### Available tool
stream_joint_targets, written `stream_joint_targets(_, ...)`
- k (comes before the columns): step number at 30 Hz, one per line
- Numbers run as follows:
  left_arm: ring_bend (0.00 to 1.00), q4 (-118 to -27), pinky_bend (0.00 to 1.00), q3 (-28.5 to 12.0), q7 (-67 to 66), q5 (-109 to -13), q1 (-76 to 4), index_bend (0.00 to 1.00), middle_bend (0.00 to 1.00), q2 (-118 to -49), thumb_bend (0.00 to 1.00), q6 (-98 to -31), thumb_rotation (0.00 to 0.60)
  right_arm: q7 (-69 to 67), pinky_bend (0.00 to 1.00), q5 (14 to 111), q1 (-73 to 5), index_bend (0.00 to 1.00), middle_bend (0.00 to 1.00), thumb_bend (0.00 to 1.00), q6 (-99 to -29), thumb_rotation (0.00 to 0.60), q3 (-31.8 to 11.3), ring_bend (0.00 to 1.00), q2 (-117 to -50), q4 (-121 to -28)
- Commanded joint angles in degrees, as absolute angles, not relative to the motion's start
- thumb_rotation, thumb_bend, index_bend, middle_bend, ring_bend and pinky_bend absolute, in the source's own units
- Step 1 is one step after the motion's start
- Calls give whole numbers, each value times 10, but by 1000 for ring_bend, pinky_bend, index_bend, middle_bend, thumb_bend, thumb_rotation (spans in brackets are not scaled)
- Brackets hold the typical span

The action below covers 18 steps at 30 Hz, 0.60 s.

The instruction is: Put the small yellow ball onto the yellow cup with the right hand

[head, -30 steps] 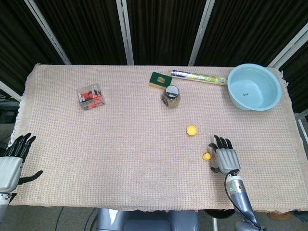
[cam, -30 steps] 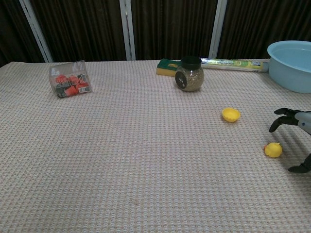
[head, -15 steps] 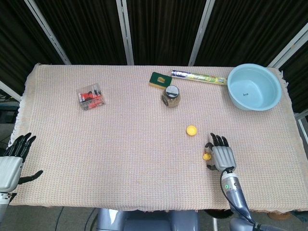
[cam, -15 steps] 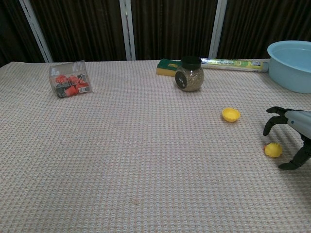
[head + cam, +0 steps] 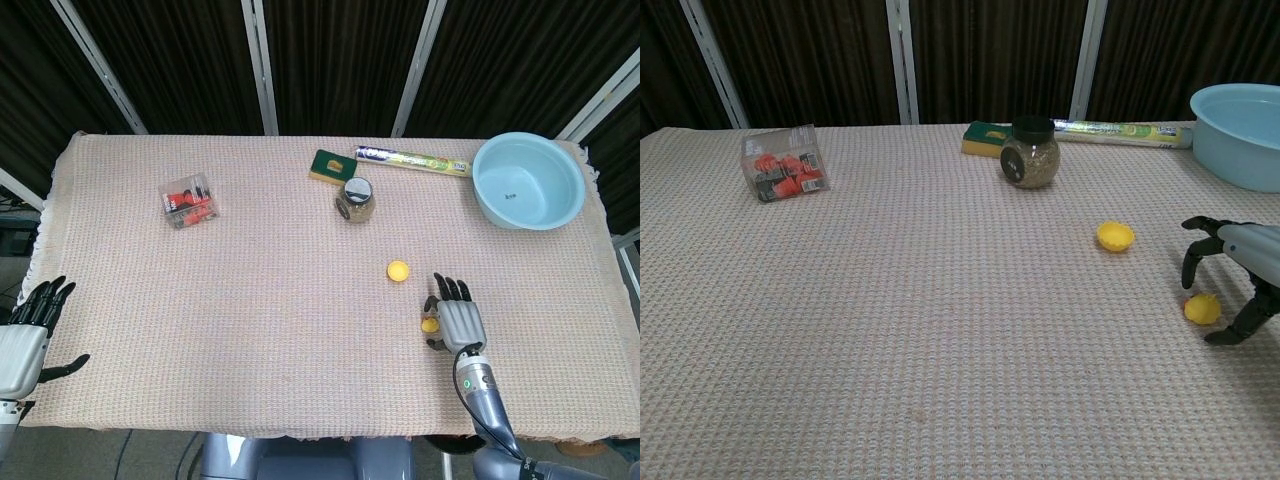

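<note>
My right hand (image 5: 1232, 275) arches over the ball (image 5: 1202, 308), fingers spread and curved, holding nothing; the ball sits on the worktop (image 5: 270, 280) right under the fingertips, near the cup (image 5: 1115, 236), on the side toward me and to the right. I judge the ball light, smooth and quick to roll, so I want thumb and fingers on opposite sides at its middle. The cup looks shallow, open side up and empty, likely light enough to skid if bumped. Beyond the cup stands a jar (image 5: 357, 199) of brownish contents, lid on. Well right of the cup, the blue basin (image 5: 527, 181) looks empty. My left hand (image 5: 27, 335) idles at the worktop's edge, fingers spread.
</note>
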State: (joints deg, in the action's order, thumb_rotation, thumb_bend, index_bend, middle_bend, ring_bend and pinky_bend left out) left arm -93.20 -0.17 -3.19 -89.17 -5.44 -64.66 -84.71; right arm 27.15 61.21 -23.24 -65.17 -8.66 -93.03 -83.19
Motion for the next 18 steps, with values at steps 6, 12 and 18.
stream_joint_targets(6,0,-934,215,-1,-35,-893,-55,0,0,-646,0,-847,600,260,0,615,-234,470,0,112,-650,600,-84,0,-930,-821)
stream_joint_targets(12,0,-935,215,-1,-38,-892,-56,0,0,-646,0,-845,600,249,0,623,-234,497,0,153,-651,600,-81,0,-930,-812)
stream_joint_targets(18,0,-936,215,-1,-39,-892,-56,0,0,-646,0,-845,600,241,0,635,-235,535,0,189,-655,600,-78,0,-931,-806)
